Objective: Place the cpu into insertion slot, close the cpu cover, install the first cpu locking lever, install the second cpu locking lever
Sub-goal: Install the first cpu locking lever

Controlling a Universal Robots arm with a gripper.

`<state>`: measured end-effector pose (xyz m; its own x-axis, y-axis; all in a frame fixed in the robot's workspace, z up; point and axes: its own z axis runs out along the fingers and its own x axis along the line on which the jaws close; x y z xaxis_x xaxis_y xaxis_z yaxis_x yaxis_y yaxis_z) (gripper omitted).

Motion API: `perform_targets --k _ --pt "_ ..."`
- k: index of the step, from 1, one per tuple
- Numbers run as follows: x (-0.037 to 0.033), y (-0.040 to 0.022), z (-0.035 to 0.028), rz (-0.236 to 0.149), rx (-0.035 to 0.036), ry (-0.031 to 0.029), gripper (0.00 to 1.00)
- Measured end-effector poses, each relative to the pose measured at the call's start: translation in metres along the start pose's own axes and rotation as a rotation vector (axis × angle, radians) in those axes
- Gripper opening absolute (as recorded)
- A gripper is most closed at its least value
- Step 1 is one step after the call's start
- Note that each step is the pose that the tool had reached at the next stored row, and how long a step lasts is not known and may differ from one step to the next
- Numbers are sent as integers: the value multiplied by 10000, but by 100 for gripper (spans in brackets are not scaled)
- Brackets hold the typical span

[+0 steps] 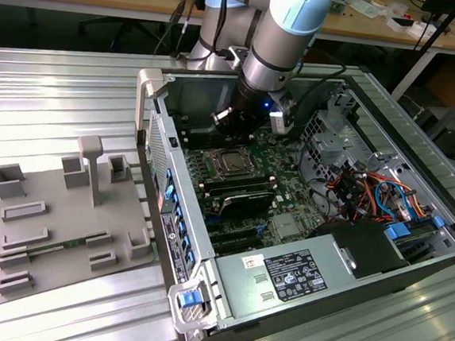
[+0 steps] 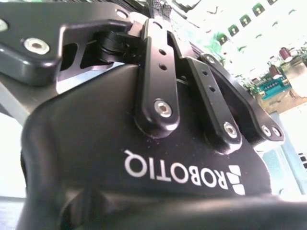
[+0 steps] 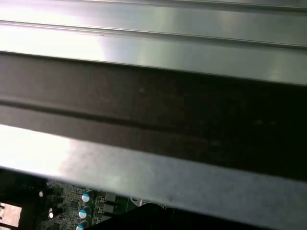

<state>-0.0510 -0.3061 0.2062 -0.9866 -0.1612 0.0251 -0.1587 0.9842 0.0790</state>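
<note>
In the exterior view my gripper (image 1: 226, 119) hangs inside the open computer case (image 1: 168, 213), just above and slightly behind the processor socket on the motherboard. The cpu (image 1: 229, 163) shows as a small dull silver-grey square seated in that socket. The cpu cover (image 1: 215, 155), a thin shiny metal frame, seems to lie flat around it. The locking levers are too small to make out. The gripper's black housing (image 2: 144, 158) and its linkage bars show in the second wrist view, with green circuit board beyond.
A grey fixture plate (image 1: 64, 220) with several holders lies on the slatted metal table at the exterior view's left. Inside the case are memory sticks (image 1: 241, 194), the power supply (image 1: 282, 275), a drive cage (image 1: 326, 135) and coloured cables (image 1: 373, 191). Capacitors (image 3: 86, 206) show in the first wrist view.
</note>
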Motion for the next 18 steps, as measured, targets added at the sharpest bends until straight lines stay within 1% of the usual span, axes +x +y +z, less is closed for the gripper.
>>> perform_targets --k 7,11,12,13,14,16,17,18 --pt "-106 -17 3 1 -2 6 11" --pt "-134 -23 6 1 -2 6 11" --pt "-147 -75 6 1 -1 7 11" --pt "-170 -85 21 3 -1 5 11" --pt "-170 -85 19 3 -2 4 11" --pt "-171 -82 -2 -1 -29 -9 11" --pt "-170 -81 -23 -1 -30 -7 11" --pt "-163 -78 -50 -2 -33 -18 11"
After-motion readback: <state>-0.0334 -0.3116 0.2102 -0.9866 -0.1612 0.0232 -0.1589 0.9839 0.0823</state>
